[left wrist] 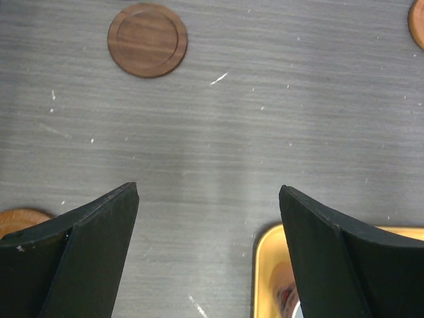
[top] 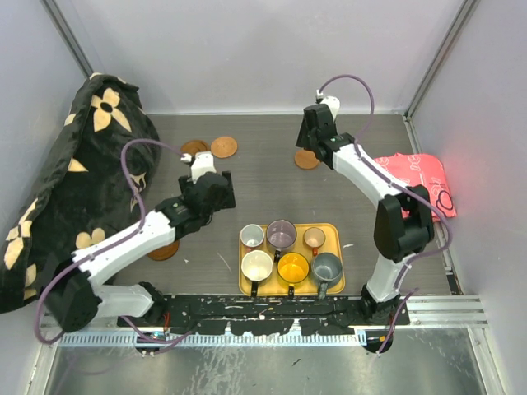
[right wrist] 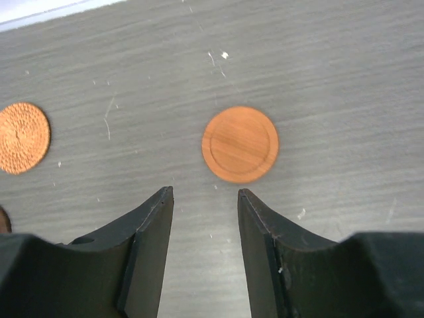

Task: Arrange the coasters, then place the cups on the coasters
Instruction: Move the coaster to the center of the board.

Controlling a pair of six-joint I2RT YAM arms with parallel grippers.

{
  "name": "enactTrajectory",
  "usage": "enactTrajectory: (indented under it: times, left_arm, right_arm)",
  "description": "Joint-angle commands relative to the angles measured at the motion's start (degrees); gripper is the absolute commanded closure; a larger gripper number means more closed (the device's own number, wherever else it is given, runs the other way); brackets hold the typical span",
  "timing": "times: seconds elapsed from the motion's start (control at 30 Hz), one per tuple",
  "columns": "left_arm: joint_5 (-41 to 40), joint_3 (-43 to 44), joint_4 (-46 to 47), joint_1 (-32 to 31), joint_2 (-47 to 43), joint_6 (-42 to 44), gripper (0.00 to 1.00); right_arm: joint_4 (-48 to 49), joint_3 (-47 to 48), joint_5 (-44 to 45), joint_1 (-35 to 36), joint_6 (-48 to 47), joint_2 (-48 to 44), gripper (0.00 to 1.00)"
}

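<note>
Grey woodgrain table — smooth rimmed wooden coaster, round woven coaster apart.

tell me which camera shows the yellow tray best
The top view: the whole yellow tray shows there, with all six cups standing on it. The left wrist view catches only one corner of it at the bottom edge. The right wrist view shows none of it.

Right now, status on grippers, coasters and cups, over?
Left gripper open, empty. Right gripper open, empty, still well above orange coaster. Six cups on yellow tray. Nothing in the way.
</note>
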Motion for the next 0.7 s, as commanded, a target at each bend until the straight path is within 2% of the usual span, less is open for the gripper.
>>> enactTrajectory:
  times: [0.0,0.23,0.4,0.47,0.57,0.67]
  left_arm:
    - [-2.24,8.97,4.54,2.22,8.49,2.09,0.10]
    - [0.93,23.72,4.77,7.04,26.44,3.04,0.09]
    - [2.42,36.30,1.38,10.37,39.73,3.71,0.10]
    - [4.13,40.04,0.75,11.96,43.80,3.69,0.14]
    - [6.79,44.06,0.28,14.40,48.53,3.28,0.28]
    - [7.44,47.54,-0.62,16.39,52.24,3.18,0.29]
  right_arm:
    - [1.65,-7.13,1.72,0.13,-0.54,-7.89,0.51]
    - [3.55,-17.61,2.51,0.05,-0.41,-17.99,0.50]
    - [3.44,-21.85,1.67,0.04,0.08,-22.37,0.50]
    - [3.24,-22.97,1.41,0.04,0.33,-23.54,0.50]
    - [3.32,-24.44,1.51,0.05,0.01,-24.80,0.50]
    - [3.28,-25.06,1.81,0.04,-0.61,-25.07,0.50]
